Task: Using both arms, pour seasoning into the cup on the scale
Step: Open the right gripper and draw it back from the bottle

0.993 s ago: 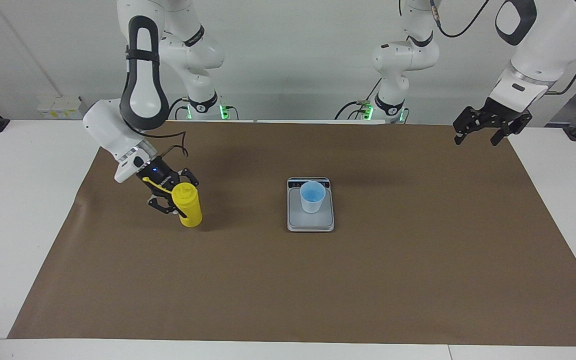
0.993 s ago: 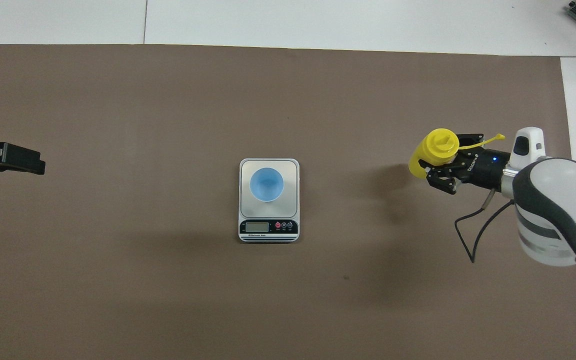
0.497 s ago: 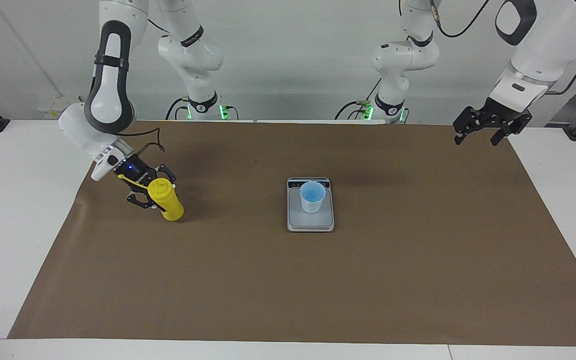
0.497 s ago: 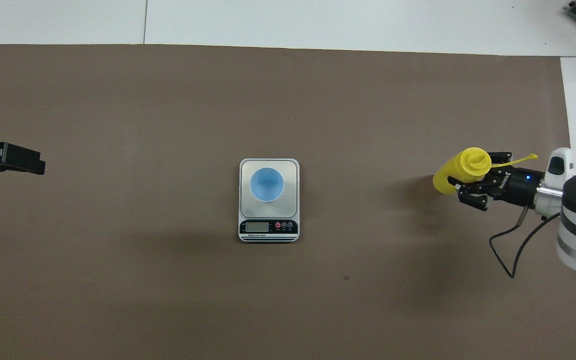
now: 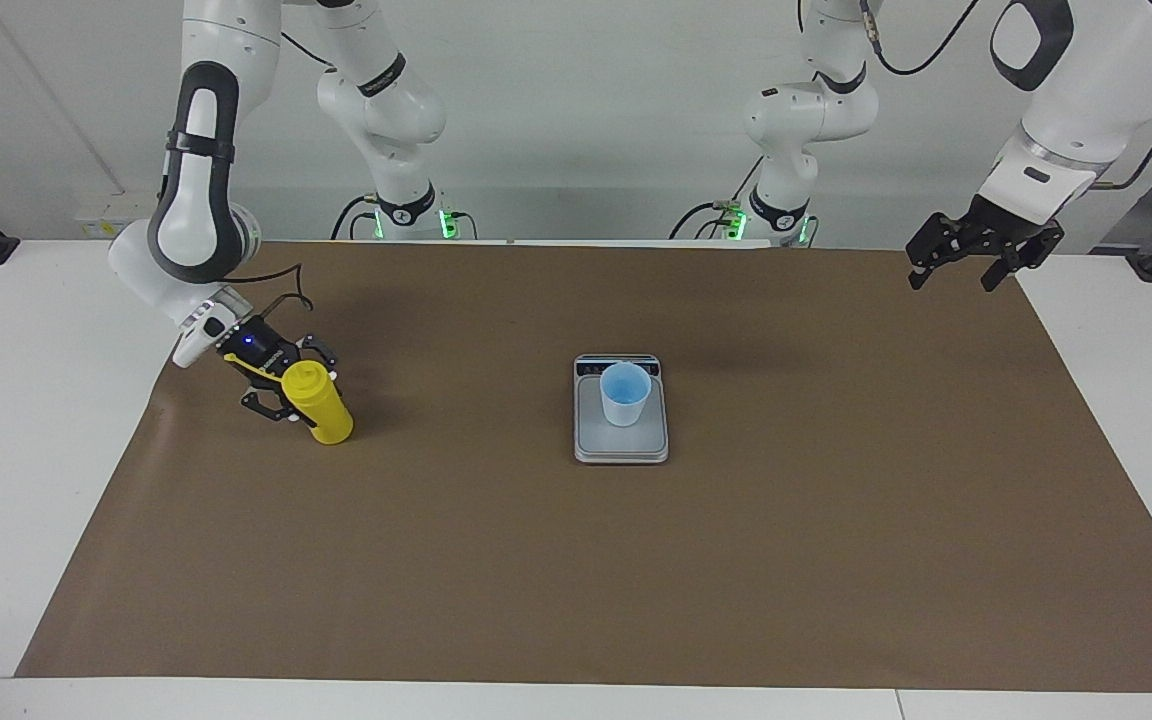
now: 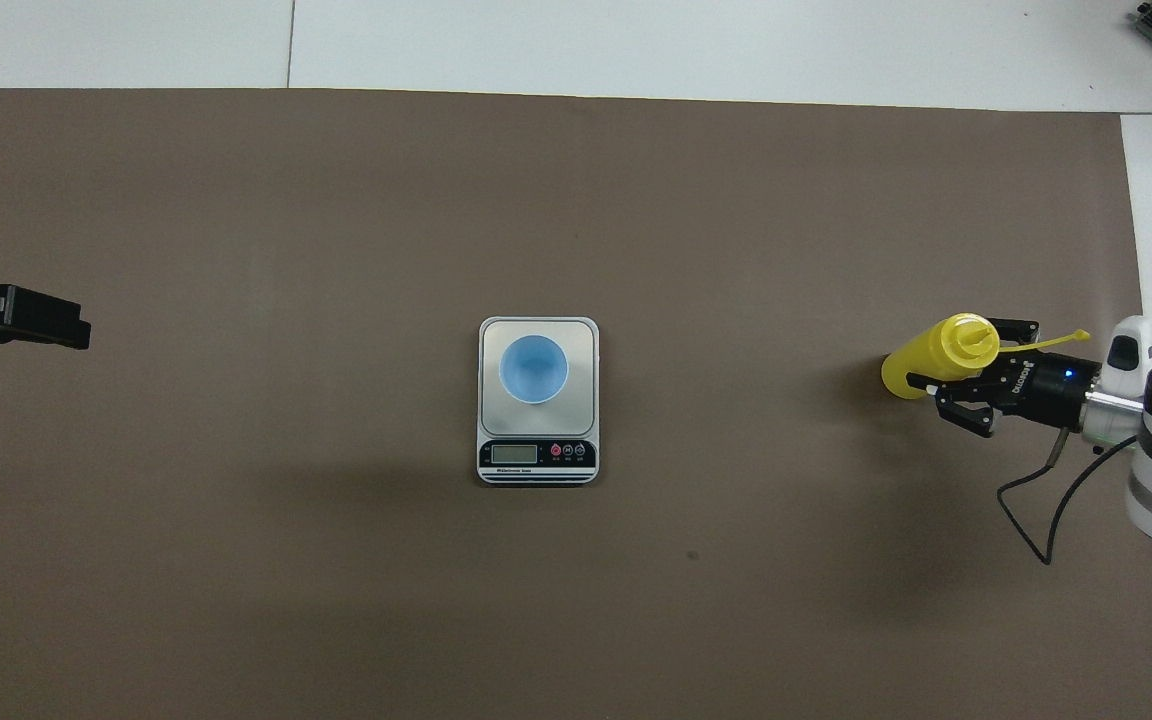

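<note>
The yellow seasoning bottle [image 5: 326,415] is in my right gripper [image 5: 298,392], which is opening around its upper part. The bottle is tilted well over, with its base at the brown mat toward the right arm's end of the table; I cannot tell whether it touches. It also shows in the overhead view [image 6: 911,368], with the right gripper [image 6: 958,368] and the cap strap sticking out. The light-blue cup [image 5: 624,392] stands on the grey scale [image 5: 621,445] at the table's middle [image 6: 536,368]. My left gripper [image 5: 956,268] is open and empty, waiting over the left arm's end of the table [image 6: 36,325].
A brown mat [image 5: 576,580] covers most of the white table. The scale's display strip [image 6: 536,455] faces the robots. A black cable [image 6: 1031,500] loops from the right wrist above the mat.
My right gripper has carried the bottle away from the scale toward the right arm's end of the table and lowered it to the mat. The left arm, cup and scale have not moved.
</note>
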You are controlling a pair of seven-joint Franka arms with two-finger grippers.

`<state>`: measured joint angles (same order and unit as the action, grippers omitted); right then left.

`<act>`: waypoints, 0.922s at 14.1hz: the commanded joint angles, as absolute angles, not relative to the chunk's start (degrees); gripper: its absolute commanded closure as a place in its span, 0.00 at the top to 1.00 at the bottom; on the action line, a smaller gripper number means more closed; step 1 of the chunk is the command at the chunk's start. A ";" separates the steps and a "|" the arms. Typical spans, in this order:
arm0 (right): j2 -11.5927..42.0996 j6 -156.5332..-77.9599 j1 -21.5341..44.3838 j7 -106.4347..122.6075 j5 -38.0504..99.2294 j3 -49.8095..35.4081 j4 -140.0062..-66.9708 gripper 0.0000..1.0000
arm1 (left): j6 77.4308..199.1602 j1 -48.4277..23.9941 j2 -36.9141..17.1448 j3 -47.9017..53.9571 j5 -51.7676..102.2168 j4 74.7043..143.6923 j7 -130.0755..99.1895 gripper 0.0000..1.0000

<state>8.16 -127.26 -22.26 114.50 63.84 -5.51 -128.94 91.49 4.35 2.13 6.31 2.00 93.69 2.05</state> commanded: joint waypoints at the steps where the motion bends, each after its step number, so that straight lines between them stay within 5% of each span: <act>1: 7.91 -125.51 -23.73 115.84 65.30 -5.98 -128.93 1.00 | 92.20 5.10 3.60 6.59 2.37 95.45 2.02 1.00; 13: 6.86 -119.45 -31.02 115.05 46.52 -4.75 -125.87 1.00 | 92.11 5.10 3.60 6.59 2.37 95.45 2.02 1.00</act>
<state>7.79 -122.34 -29.87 115.00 50.24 -5.20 -127.65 91.49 4.35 2.13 6.31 2.00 93.69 2.05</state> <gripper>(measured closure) 0.000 0.000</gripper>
